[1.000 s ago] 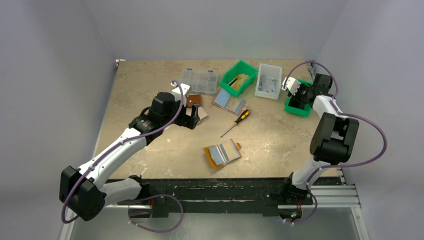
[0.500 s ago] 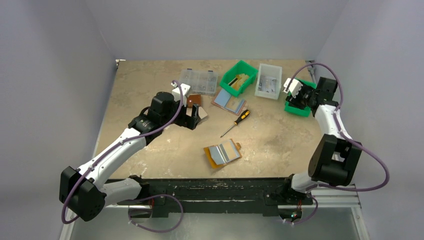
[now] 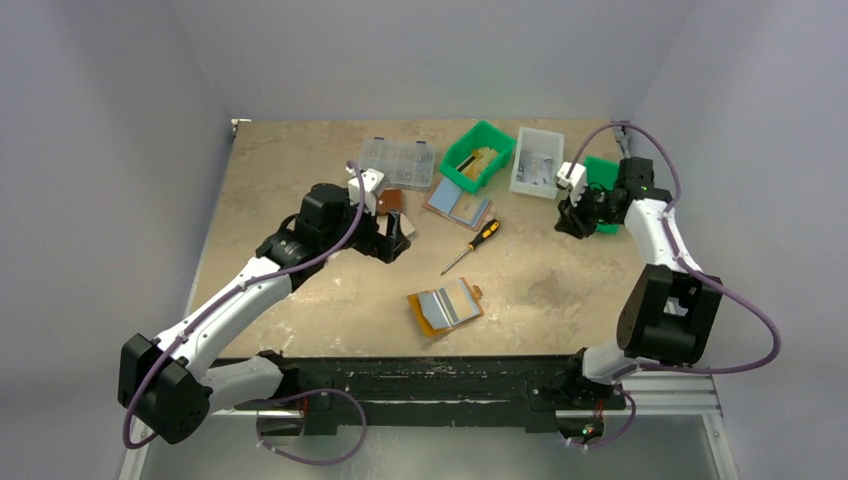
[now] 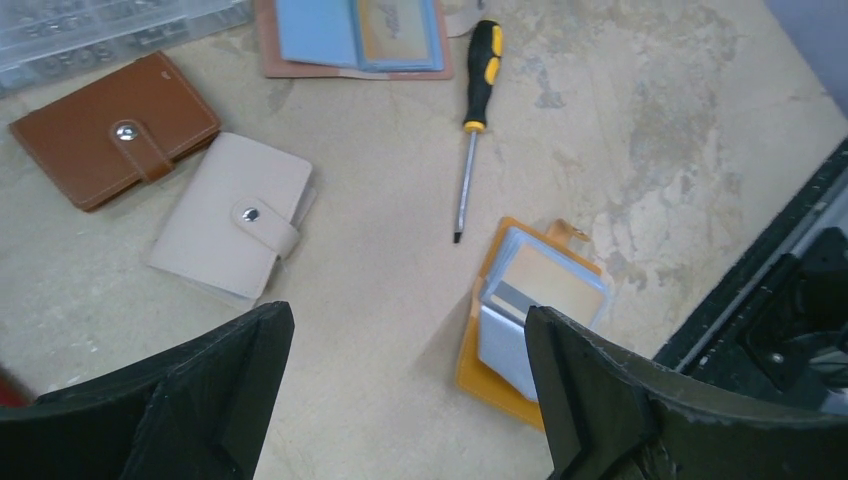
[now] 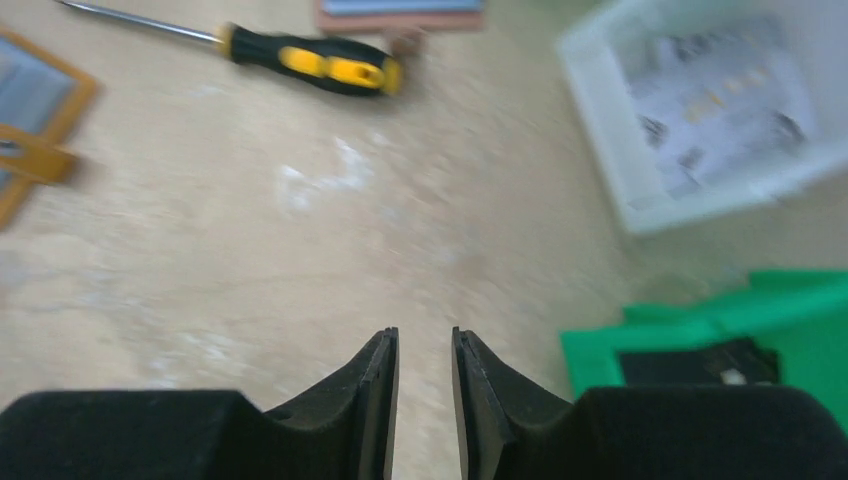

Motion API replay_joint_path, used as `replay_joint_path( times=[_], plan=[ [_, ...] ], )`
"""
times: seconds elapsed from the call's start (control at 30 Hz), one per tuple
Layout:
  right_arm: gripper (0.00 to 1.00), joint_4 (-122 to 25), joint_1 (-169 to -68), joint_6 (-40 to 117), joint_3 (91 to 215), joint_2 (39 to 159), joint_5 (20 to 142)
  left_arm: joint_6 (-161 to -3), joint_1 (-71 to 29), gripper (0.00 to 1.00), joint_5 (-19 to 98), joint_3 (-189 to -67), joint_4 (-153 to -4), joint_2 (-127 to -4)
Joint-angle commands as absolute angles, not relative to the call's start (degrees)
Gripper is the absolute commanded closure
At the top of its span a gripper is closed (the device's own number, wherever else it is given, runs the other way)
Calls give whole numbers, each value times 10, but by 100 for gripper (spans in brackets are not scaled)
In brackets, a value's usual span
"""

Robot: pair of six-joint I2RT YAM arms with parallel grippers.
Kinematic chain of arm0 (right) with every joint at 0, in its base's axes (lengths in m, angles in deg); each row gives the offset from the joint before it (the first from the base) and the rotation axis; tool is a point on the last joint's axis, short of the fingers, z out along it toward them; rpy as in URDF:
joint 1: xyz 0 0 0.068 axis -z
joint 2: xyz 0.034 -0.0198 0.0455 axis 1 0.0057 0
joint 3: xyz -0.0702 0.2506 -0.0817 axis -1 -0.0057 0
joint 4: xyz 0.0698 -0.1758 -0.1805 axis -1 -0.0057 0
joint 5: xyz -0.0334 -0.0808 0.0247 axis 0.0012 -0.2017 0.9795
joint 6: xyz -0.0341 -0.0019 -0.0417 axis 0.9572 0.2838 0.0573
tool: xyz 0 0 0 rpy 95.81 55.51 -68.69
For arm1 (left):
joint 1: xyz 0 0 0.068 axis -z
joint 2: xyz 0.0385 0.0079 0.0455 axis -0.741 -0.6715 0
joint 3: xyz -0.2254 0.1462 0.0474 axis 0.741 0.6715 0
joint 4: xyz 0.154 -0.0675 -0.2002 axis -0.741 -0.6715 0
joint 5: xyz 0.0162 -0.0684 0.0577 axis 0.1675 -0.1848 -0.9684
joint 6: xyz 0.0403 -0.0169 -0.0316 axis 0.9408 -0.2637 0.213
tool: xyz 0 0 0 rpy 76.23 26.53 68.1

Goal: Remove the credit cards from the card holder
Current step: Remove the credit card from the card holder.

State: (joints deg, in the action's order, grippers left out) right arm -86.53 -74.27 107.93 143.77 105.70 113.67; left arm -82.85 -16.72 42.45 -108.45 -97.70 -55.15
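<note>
Open card holder [image 3: 420,310] lies at 6 o'clock on the table [image 3: 300,170], credit cards [image 4: 548,283] inside clearest in left wrist view; left gripper [image 4: 408,318] gapes empty, right gripper [image 5: 424,345] nearly closed on nothing.

I log 2 arms, left arm [image 3: 230,300] and right arm [image 3: 660,225]: white link shells, black rounded joint housings. 1 purple cable [image 3: 745,330] loops along each, from black bases [image 3: 590,380] at 6 o'clock. White camera block [image 3: 368,183] on each wrist. Both left gripper [image 4: 408,330] and right gripper [image 5: 424,335] carry matte black, wedge-shaped fingers.
</note>
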Motion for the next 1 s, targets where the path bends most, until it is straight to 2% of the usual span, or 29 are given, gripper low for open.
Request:
replay_joint_path(
  times=[0.0,0.13,0.23,0.47,0.57,0.67,0.8,0.97],
  plan=[
    [65,-971,-818,1036,1421,998,1213,-881,-174,7,516,-1067,-911,-531],
    [53,-918,-889,953,1368,925,1230,-989,-174,6,595,-1013,-806,-525],
    [45,-919,-892,946,1350,900,1278,-1081,-169,6,623,-976,-735,-522],
    [29,-911,-910,947,1304,884,1401,-1175,-62,8,503,-928,-686,-504],
    [29,-887,-916,899,1299,898,1424,-1224,-26,12,461,-893,-631,-513],
    [29,-772,-926,740,1272,903,1410,-1270,9,16,410,-861,-577,-528],
    [31,-664,-961,604,1245,916,1377,-1286,53,17,338,-859,-568,-565],
    [34,-592,-1015,489,1240,963,1325,-1299,70,26,315,-878,-565,-636]
  ],
)
